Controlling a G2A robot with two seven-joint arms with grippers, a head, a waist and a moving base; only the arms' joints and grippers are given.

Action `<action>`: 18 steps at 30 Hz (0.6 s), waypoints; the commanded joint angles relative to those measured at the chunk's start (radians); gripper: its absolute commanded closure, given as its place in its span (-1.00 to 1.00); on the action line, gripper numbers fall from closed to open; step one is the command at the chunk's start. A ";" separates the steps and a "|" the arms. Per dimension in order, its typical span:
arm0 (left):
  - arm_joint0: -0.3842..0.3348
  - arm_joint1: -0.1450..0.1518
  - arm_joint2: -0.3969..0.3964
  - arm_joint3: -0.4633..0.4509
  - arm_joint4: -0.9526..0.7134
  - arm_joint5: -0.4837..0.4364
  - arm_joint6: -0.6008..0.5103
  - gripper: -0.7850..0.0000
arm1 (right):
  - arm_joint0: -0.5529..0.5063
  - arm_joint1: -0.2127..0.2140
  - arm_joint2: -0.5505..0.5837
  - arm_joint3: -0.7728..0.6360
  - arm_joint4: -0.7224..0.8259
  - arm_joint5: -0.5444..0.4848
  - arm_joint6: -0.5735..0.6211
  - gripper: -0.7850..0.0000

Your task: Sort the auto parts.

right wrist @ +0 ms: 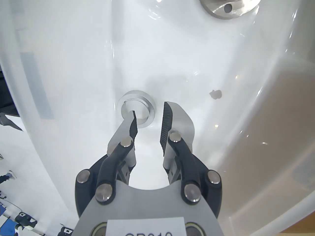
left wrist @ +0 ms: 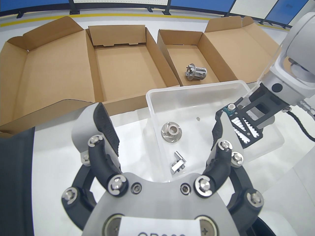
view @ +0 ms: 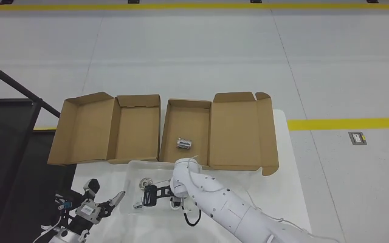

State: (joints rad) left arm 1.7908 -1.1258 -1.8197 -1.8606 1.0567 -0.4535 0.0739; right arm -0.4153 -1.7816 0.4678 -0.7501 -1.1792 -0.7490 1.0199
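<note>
Your right jaws sit low inside the bin (left wrist: 194, 87), parted astride the ring (right wrist: 149, 105) rim and gripping nothing. The flange (right wrist: 231, 1) lies near, the bin wall close. Your left jaws hover wide apart, empty, just outside the bin over open tabletop (left wrist: 134, 130).

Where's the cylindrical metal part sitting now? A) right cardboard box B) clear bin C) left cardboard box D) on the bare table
A: the cylindrical part lies on the floor of the right cardboard box, outside the clear bin.
</note>
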 commanded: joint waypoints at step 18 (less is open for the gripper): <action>0.000 0.000 0.000 0.000 0.000 0.000 0.000 -1.00 | 0.054 -0.094 -0.046 0.200 0.032 0.061 0.007 0.35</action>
State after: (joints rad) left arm 1.7908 -1.1258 -1.8197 -1.8606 1.0567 -0.4535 0.0739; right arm -0.3643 -1.8711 0.4235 -0.5593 -1.1481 -0.6865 1.0286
